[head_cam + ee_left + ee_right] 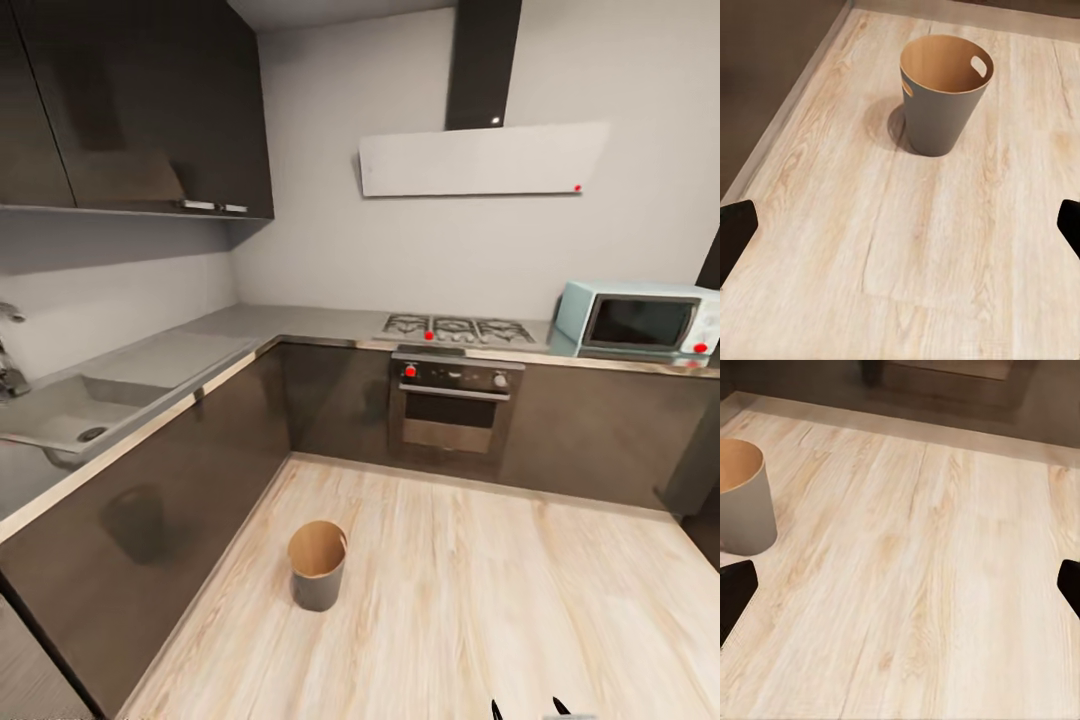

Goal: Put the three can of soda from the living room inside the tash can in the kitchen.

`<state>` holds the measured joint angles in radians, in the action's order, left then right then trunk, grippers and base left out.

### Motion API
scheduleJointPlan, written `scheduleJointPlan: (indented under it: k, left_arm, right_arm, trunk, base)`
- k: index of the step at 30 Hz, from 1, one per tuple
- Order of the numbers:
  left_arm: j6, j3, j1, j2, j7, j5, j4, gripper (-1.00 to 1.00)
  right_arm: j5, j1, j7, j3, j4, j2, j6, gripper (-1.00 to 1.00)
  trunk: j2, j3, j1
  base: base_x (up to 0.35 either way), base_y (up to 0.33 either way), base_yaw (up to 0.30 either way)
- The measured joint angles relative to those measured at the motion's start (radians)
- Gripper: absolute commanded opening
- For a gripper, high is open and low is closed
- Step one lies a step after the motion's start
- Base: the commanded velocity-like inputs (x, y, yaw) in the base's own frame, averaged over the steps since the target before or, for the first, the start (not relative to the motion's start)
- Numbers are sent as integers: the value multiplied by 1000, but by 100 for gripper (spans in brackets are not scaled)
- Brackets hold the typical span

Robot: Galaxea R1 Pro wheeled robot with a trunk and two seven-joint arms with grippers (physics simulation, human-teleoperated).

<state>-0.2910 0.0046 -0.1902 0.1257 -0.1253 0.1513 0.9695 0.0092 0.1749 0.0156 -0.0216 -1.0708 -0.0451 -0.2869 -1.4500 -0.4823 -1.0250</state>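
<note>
The tash can [318, 565] stood alone on the wood floor [480, 600] — cabinets [150, 500] beside it, oven [455, 405] beyond; both grippers [900, 229] [900, 589] gaped wide, empty.

The floor [480, 600] is pale wood. Dark cupboards [200, 470] run along two white walls under a grey surface [290, 322] with a sink [70, 420]. There is a stove [455, 328], an oven [452, 410] and a light-blue microwave [640, 320].
</note>
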Motion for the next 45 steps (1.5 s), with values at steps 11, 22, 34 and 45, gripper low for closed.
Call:
scheduleJointPlan:
  k: [11, 22, 34, 45]
  left_arm:
    - [0, 0, 0, 0, 0, -1, 0, 100]
    - [0, 0, 0, -1, 2, -2, 0, 100]
    - [-1, 0, 0, -1, 4, -2, 0, 100]
    - [0, 1, 0, -1, 7, 0, 0, 100]
  right_arm:
    - [0, 0, 2, 0, 2, 0, 0, 100]
    - [0, 0, 4, 0, 2, 1, 2, 100]
    - [1, 0, 3, 0, 3, 1, 2, 100]
    - [0, 0, 2, 18, 4, 0, 2, 100]
  trunk:
    - [0, -6, 0]
    - [0, -20, 0]
    - [0, -34, 0]
    - [0, -36, 0]
  base:
    - [304, -9, 201]
    - [259, -39, 147]
    - [30, -11, 115]
    - [-100, 0, 10]
